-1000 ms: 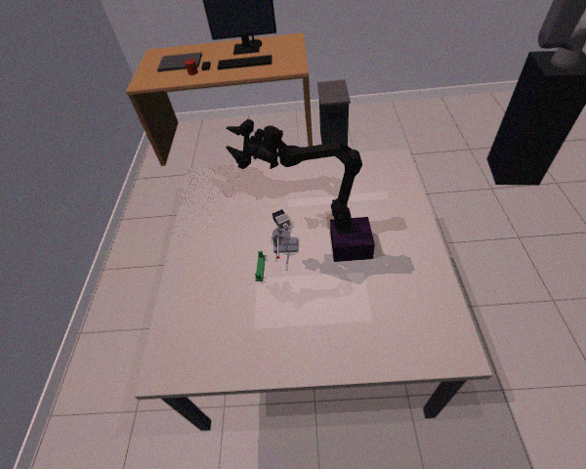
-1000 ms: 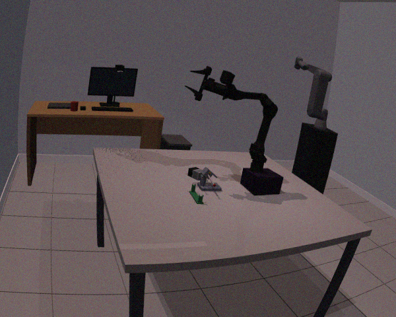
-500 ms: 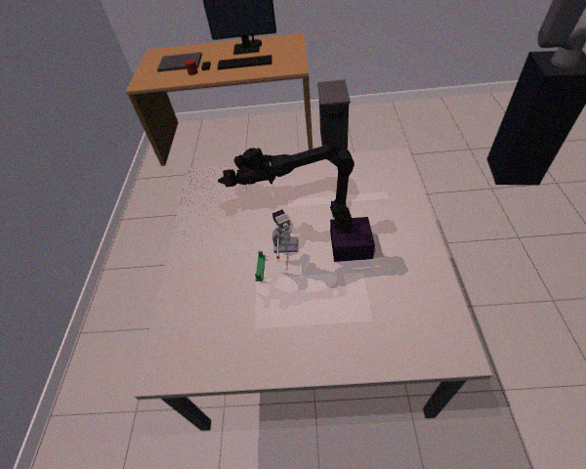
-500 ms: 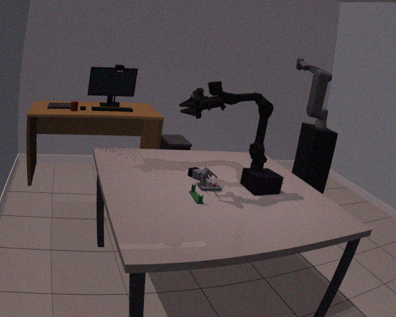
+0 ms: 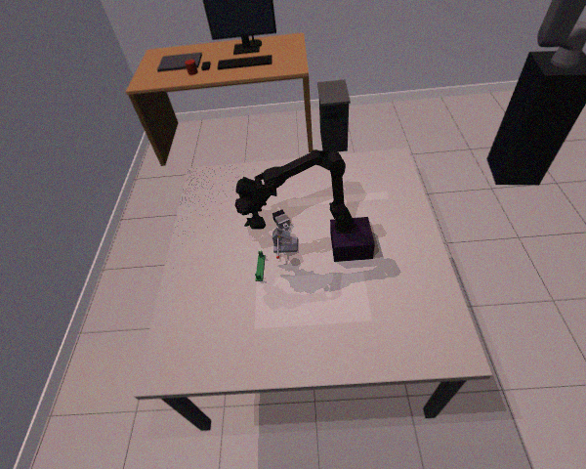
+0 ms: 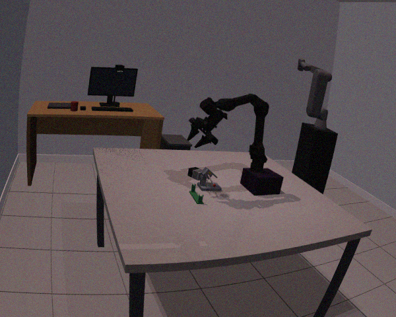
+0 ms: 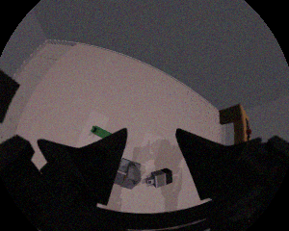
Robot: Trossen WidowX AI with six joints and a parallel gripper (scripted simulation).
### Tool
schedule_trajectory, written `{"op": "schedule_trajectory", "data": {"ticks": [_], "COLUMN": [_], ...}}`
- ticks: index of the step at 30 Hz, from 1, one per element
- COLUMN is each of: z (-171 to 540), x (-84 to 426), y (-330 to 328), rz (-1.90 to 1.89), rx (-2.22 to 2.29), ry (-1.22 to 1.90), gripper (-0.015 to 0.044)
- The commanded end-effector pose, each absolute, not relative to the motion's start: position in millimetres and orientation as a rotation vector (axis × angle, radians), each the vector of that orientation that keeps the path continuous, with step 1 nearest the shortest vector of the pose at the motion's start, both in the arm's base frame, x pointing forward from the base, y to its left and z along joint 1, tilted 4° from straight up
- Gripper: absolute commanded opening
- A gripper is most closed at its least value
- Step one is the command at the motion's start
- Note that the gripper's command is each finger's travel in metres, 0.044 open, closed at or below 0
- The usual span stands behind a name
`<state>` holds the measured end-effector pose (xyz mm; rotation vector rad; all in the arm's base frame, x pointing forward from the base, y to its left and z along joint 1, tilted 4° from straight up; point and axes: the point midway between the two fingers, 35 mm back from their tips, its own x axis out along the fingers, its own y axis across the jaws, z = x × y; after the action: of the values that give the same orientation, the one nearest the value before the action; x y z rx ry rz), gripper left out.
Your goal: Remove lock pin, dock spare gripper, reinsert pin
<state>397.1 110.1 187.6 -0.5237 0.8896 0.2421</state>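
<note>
Black angular gripper (image 5: 252, 222) (image 6: 193, 142) (image 7: 151, 131) hangs clear above the pale flat table (image 5: 318, 353) (image 6: 225, 232) (image 7: 135, 87); its fingers stand apart, empty; open air separates them from the grey angular mount (image 5: 286, 245) (image 6: 208, 187) (image 7: 129, 174).

A green rack (image 7: 100, 132) lies beside the gray mount (image 7: 128, 174).

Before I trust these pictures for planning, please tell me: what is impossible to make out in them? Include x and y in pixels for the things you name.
- Pin (image 5: 277, 246) seating depth: too small and grainy in the top view.
- Mount (image 7: 130, 174), left part: hidden by a finger of the hand (image 7: 151, 131) in the wrist view.
- Green rack (image 7: 101, 132), one end: hidden by the same finger, wrist view.
- Monitor (image 5: 240, 18), top edge: cut off in the top view.
</note>
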Motion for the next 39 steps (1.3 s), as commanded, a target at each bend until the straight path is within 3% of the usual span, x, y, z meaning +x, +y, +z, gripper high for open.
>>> {"op": "schedule_trajectory", "data": {"ticks": [1,7,20,28,39], "z": [133,109,106,41,26], "x": [339,292,291,289,290], "y": [128,131,132,133,133], "rz": [0.768,1.23,1.239,1.241,1.241], "rx": [-1.057,-1.35,-1.354,-1.349,-1.349], "ry": [1.11,1.175,1.175,1.176,1.177], "gripper": [0.03,0.03,0.03,0.03,0.03]}}
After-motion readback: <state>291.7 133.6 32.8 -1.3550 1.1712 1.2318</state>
